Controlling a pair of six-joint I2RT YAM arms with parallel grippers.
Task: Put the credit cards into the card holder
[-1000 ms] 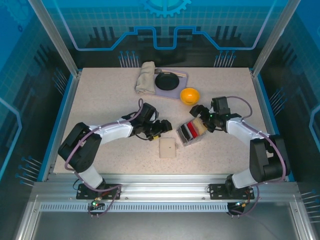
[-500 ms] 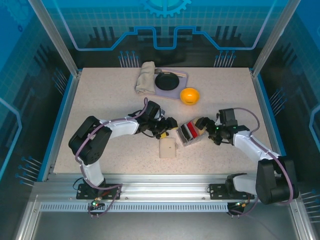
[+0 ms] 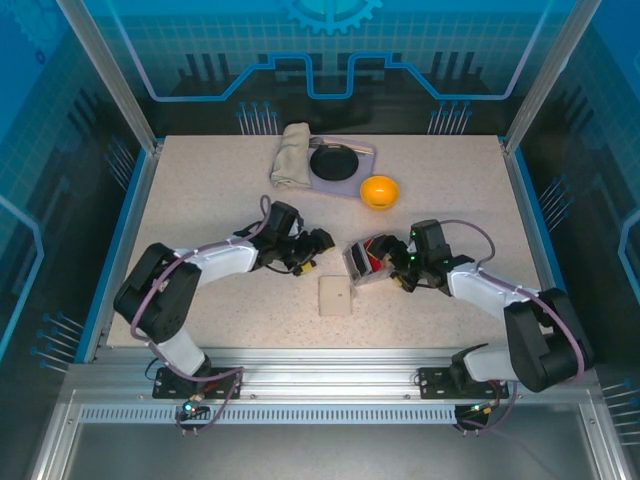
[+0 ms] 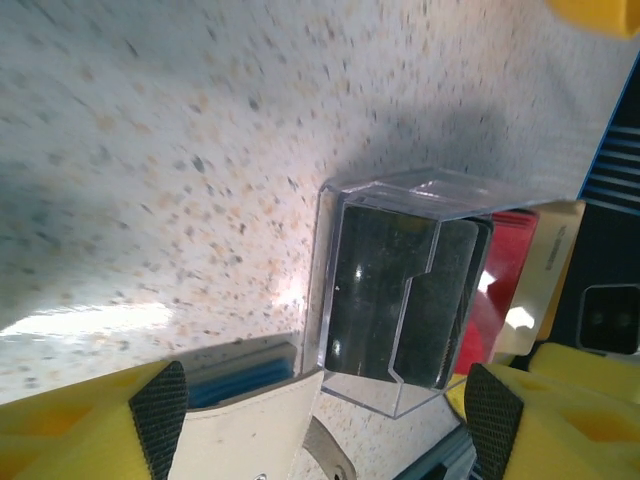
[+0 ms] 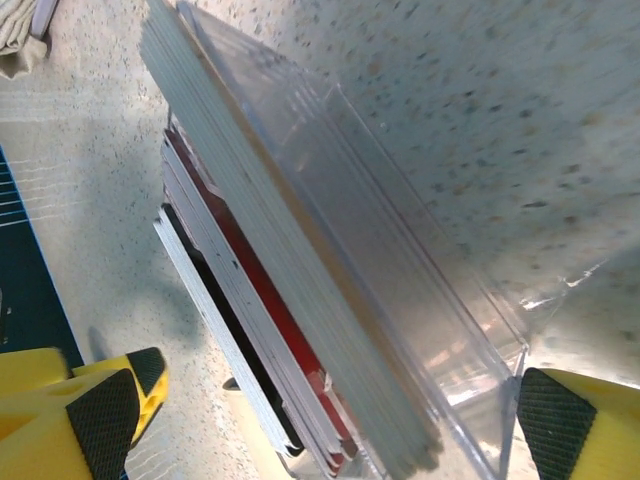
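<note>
Nudged toward the centre of the bench (image 3: 200, 200), the clear box (image 3: 356, 262) is straddled by the wide-open right claw (image 3: 384, 264). Nothing is held by the part-open left claw (image 3: 316, 248), and no credit cards (image 5: 262, 305) are drawn yet.

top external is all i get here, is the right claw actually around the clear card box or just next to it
observer: around it. in the right wrist view the clear box sits between the right claw's wide open fingers, not clamped
operator: which card is at the front of the box
observer: the left wrist view shows a black card frontmost, with a red card behind it
operator: where's the card holder from the left claw
observer: the beige card holder lies low between the left claw's open fingers, a blue lining peeking out at its edge
</note>
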